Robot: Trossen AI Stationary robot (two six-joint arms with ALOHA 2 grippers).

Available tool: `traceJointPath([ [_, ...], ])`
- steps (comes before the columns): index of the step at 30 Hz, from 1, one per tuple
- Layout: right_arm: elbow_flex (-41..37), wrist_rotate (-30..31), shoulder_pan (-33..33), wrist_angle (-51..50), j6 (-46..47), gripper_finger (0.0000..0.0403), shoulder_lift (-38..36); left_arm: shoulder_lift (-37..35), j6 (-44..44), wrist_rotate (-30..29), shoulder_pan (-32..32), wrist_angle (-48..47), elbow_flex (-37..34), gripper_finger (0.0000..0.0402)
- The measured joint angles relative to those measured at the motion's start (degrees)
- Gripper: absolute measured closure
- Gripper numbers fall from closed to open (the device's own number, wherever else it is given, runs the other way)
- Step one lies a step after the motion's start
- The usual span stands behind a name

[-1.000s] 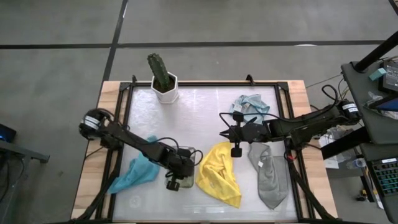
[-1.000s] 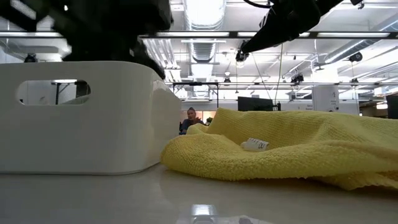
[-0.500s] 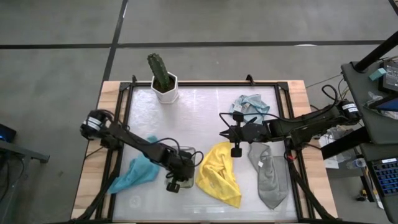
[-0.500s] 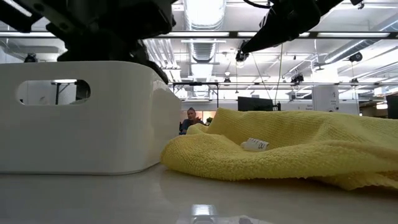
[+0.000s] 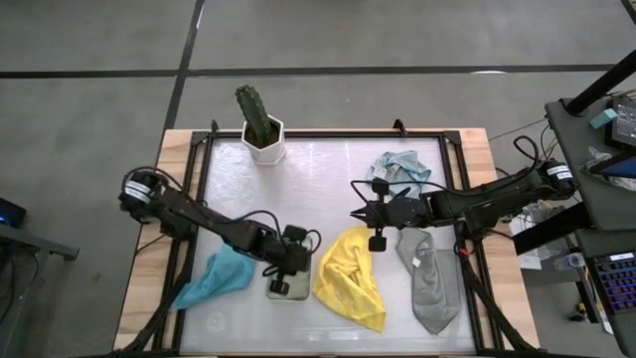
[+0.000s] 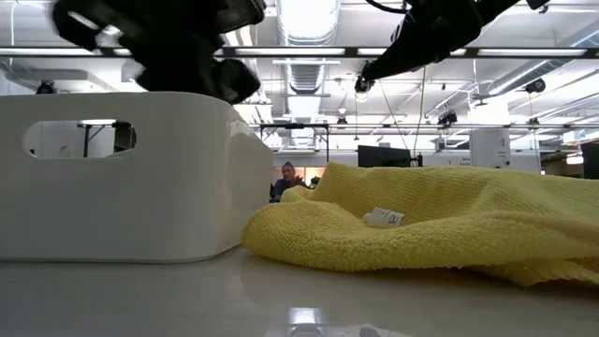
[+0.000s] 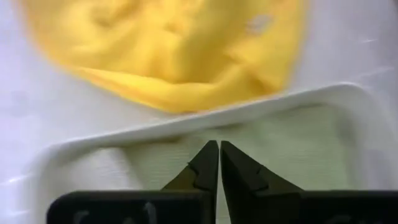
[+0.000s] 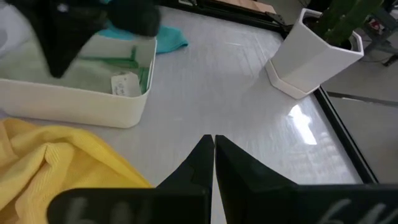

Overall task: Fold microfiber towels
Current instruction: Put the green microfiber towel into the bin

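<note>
On the table, the left gripper hangs closed and empty over the tray holding the pale green towel. Beside the tray lies the yellow towel, likely next; the right gripper, closed, must open to pinch a corner

Yellow towel, teal towel, grey towel, light blue towel, pale green towel in white tray; green cactus, white pot

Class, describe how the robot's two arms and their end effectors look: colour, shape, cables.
Both arms are black and slender, with thin black cables looping alongside. The left end effector and right end effector each carry two dark, tapered, wedge-shaped fingers.
</note>
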Motion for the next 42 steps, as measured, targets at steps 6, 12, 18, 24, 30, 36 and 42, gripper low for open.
traceJointPath([
  [6, -0.1, 0.0, 0.0, 0.2, -0.1, 0.0394, 0.0, 1.8, 2.0, -6.0, 1.8, 0.0, -1.2, 0.0399],
  [12, -0.1, 0.0, 0.0, 0.2, -0.3, 0.0394, 0.0, 5.8, 2.0, -6.5, 2.7, 2.2, -3.0, 0.0399],
  [18, -0.1, 0.0, 0.0, 0.2, -0.4, 0.0394, 0.0, 5.1, 2.0, -9.0, 2.7, 2.4, -3.0, 0.0399],
  [24, -0.2, 0.0, 0.0, 0.2, -0.4, 0.0394, 0.0, 0.1, 1.9, -5.6, 2.4, 2.5, -2.5, 0.0399],
  [30, -0.3, 0.0, 0.0, 0.3, -0.5, 0.0394, 0.0, -1.5, -1.1, 10.6, 1.8, 2.5, -2.7, 0.0399],
  [36, -0.5, 0.0, 0.0, 0.3, -0.5, 0.0394, 0.0, -1.3, -1.1, 13.5, -0.8, 4.8, -3.8, 0.0399],
  [42, -0.6, 0.0, 0.0, 1.3, -0.6, 0.0394, 0.0, 0.5, -1.1, 13.4, -1.1, 11.2, -4.6, 0.0401],
])
